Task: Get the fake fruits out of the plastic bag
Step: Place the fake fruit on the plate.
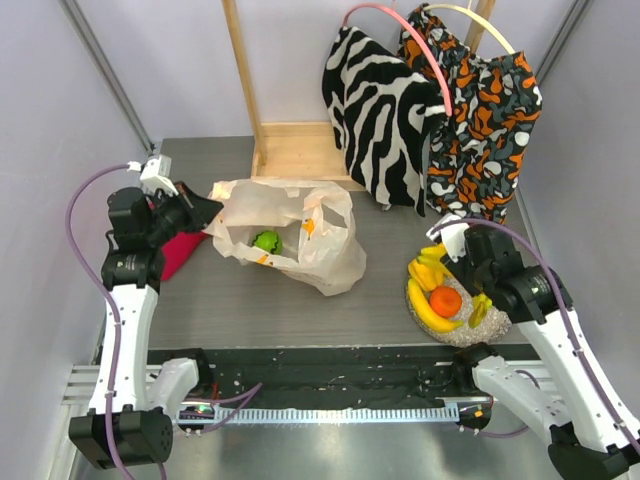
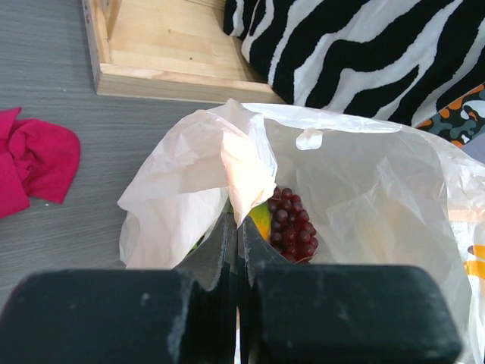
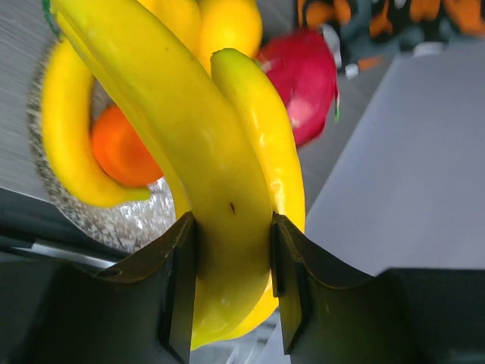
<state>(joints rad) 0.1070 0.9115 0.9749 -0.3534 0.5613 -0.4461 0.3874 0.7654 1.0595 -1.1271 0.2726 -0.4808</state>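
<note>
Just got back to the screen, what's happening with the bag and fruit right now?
The left claw is shut on the plastic bag at its rim, holding the mouth open. The right claw grips a banana over the glittery plate, where other bananas and an orange lie. A green fruit and a grape bunch are inside the bag.

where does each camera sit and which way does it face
Top external: above and behind the robot, looking down on the table; the left arm and right arm show.
Left wrist: on the left arm, facing along the left gripper, shut on the plastic bag.
Right wrist: on the right arm, facing along the right gripper, shut on the bananas, silver plate beyond.
Shared: top and left wrist show the plastic bag; top and right wrist, the bananas.
</note>
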